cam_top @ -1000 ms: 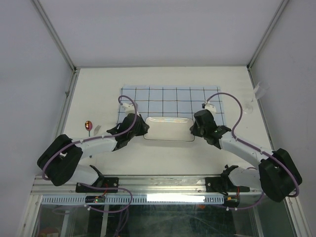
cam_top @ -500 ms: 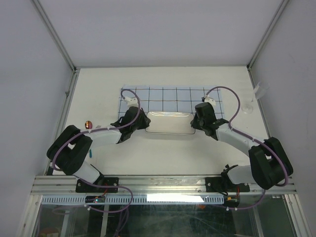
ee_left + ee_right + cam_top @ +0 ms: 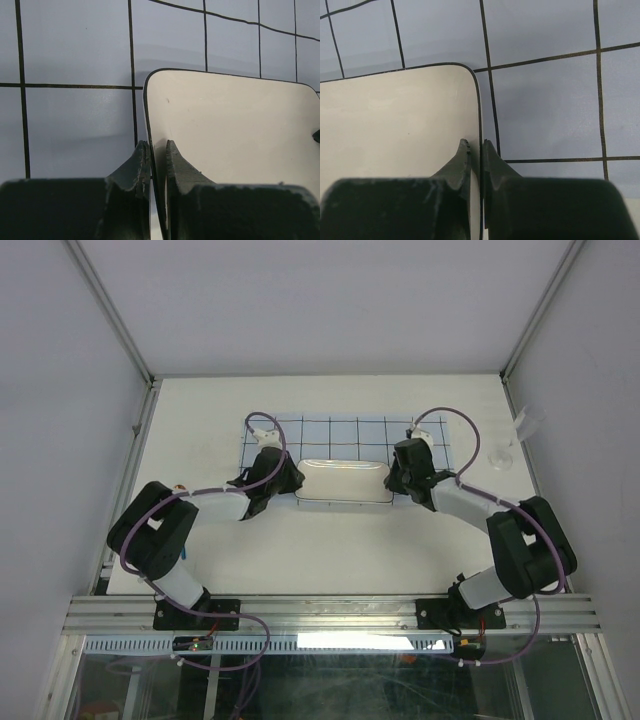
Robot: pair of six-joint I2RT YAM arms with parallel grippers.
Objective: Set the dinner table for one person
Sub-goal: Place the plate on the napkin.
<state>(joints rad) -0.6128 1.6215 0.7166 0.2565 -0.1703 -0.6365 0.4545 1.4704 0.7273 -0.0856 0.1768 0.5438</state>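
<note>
A white rectangular plate (image 3: 345,481) with a thin dark rim hangs between both arms over the pale-blue gridded cloth (image 3: 345,432) on the dinner table (image 3: 330,540). My left gripper (image 3: 292,480) is shut on the plate's left edge; in the left wrist view the rim runs between the two fingers, with the left gripper (image 3: 157,150) clamped on the plate (image 3: 230,125). My right gripper (image 3: 395,480) is shut on the plate's right edge, and the right wrist view shows the right gripper (image 3: 475,147) pinching the rim of the plate (image 3: 395,120) above the cloth (image 3: 545,105).
A clear wine glass (image 3: 505,450) stands near the table's right rail. A small red and brown thing (image 3: 180,485) peeks out beside the left arm. Aluminium rails edge the table, and grey walls stand at the sides and back.
Both arms have carried the plate a little farther back over the gridded cloth. The grips on its two ends have not changed.
</note>
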